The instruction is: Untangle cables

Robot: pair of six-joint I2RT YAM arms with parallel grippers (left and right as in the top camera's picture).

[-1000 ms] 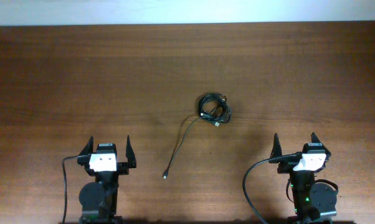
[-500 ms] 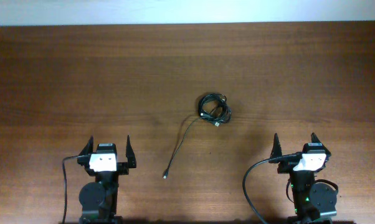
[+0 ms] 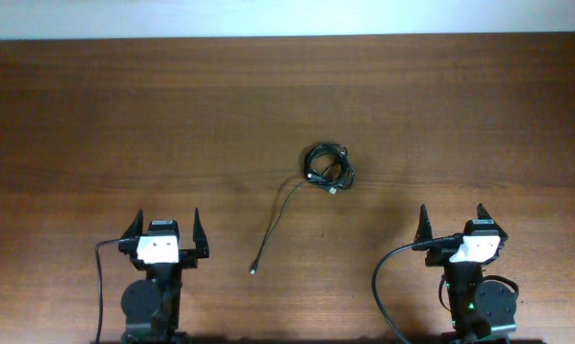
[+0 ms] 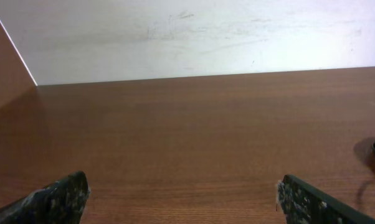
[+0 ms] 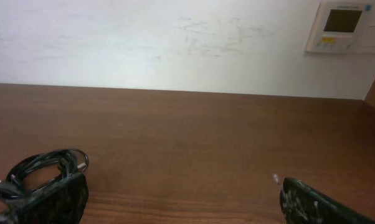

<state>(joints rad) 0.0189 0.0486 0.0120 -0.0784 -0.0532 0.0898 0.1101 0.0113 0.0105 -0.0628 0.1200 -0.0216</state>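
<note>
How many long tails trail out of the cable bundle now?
1: the long tail leaves the bundle and ends at a plug nearer the robot's left side. Shorter ends may hide in the knot.

I have both arms folded back over their bases, well apart, one low on each side of the overhead view. The left arm (image 3: 152,298) points straight ahead, and the left gripper (image 3: 165,230) stands wide open, its two black fingers (image 3: 135,229) splayed in a V on either side of the white wrist block (image 3: 157,248). The right arm (image 3: 477,301) sits in much the same pose, turned slightly, with the right gripper (image 3: 452,220) spread just as wide. From each wrist camera I see a pair of scuffed dark fingertips (image 4: 60,198) at the bottom corners, with a broad gap between them.
</note>
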